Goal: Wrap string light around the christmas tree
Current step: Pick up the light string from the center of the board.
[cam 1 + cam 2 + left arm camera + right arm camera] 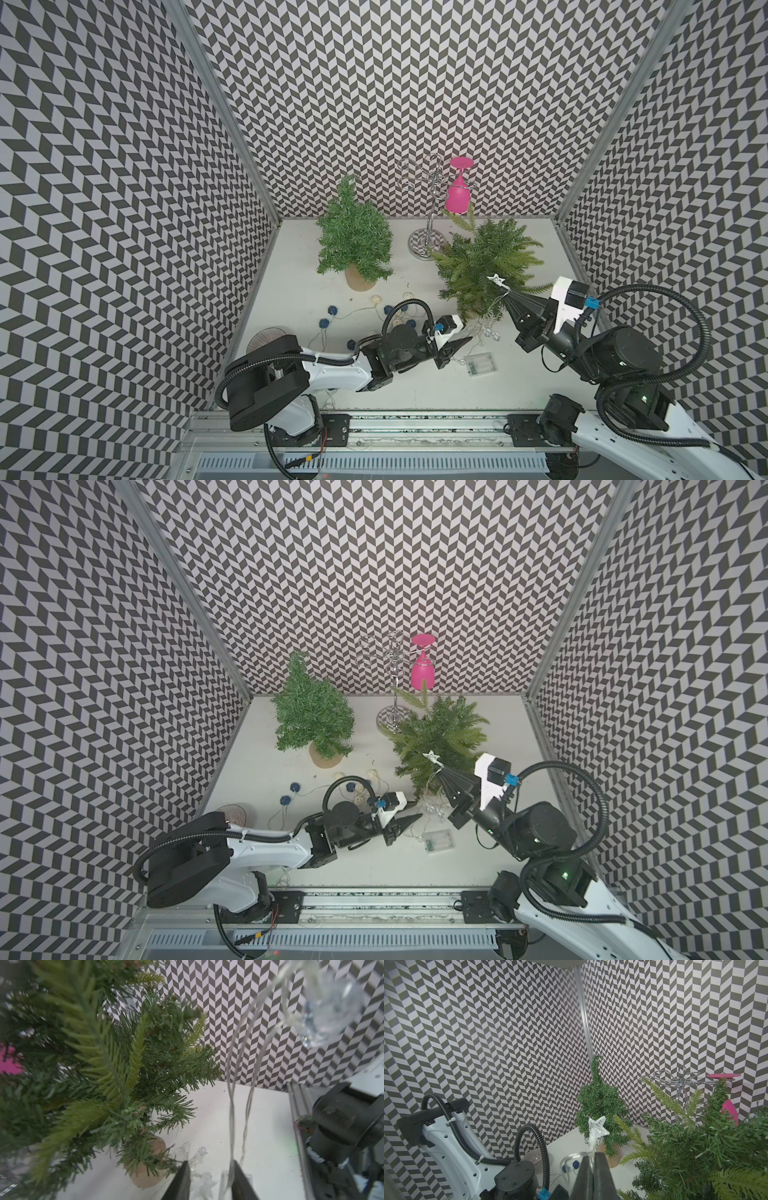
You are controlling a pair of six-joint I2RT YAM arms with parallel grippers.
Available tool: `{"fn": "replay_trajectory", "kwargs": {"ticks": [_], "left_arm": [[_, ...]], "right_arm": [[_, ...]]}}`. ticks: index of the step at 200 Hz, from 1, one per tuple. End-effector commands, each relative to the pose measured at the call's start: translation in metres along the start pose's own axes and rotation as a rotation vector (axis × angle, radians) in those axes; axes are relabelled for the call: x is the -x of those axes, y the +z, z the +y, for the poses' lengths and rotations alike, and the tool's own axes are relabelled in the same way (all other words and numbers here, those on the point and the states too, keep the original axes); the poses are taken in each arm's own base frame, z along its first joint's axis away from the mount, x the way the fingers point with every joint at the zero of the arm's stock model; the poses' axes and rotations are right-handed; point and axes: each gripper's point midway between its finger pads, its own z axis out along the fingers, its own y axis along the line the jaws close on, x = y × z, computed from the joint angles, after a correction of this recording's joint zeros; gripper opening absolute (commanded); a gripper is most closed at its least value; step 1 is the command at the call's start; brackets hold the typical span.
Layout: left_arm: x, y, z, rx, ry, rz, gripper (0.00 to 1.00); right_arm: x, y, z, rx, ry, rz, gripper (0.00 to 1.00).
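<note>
We hold the right pincer (592, 1154) clamped on the string light (598, 1128) at its star-tipped end. It is raised beside the christmas tree (486, 262) near the table's (415, 386) right edge, so the wrap can start high. The left pincer (211, 1161) is low and level over the table, jaws apart around the slack.

In both top views the christmas tree (486, 257) hides its own pot. Left wrist view — string light bulb (330, 1009) beside the tree blurred, left gripper (211, 1161) cut by the edge.
</note>
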Motion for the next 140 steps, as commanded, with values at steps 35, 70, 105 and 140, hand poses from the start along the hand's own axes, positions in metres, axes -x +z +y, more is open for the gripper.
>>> {"fn": "replay_trajectory", "kwargs": {"ticks": [35, 70, 105, 140], "left_arm": [[0.061, -0.029, 0.022, 0.131, 0.008, -0.102, 0.00], [0.120, -0.057, 0.045, 0.223, 0.031, -0.169, 0.00], [0.163, -0.047, 0.059, 0.274, 0.105, -0.165, 0.00], [0.197, -0.037, 0.079, 0.332, 0.127, -0.164, 0.00]], "right_arm": [[0.011, -0.013, -0.026, -0.149, 0.029, -0.084, 0.00], [0.027, -0.029, -0.053, -0.316, 0.078, -0.144, 0.00], [0.036, -0.034, -0.076, -0.463, 0.126, -0.185, 0.00], [0.054, -0.046, -0.080, -0.492, 0.129, -0.243, 0.00]]}}
